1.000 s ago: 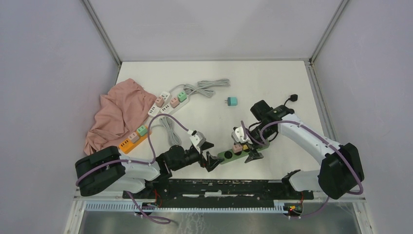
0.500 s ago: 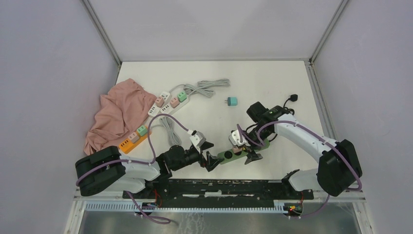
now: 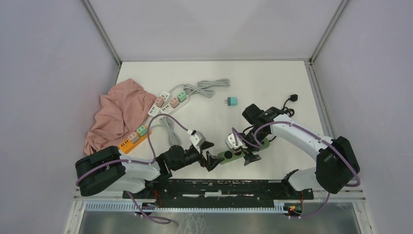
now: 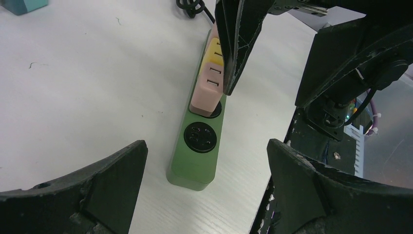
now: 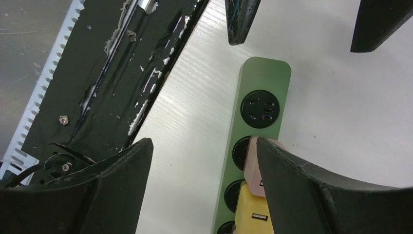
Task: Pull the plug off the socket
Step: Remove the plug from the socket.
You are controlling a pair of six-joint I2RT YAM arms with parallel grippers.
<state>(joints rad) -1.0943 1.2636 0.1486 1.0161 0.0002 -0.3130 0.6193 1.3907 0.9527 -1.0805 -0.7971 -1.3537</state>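
White counter (image 3: 272, 83) is seen carrying a green plastic power strip (image 4: 197, 156) near its front edge, with a pink boxy plug (image 4: 207, 90) seated in it. The plug is close to the right end effector (image 5: 202, 146), jaws parted, one finger just beside it. The left end effector (image 4: 207, 146) is held wide, facing the strip's free end.

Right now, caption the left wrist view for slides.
Open left tool faces the free end of the green power strip; a right tool finger hangs beside the pink plug.
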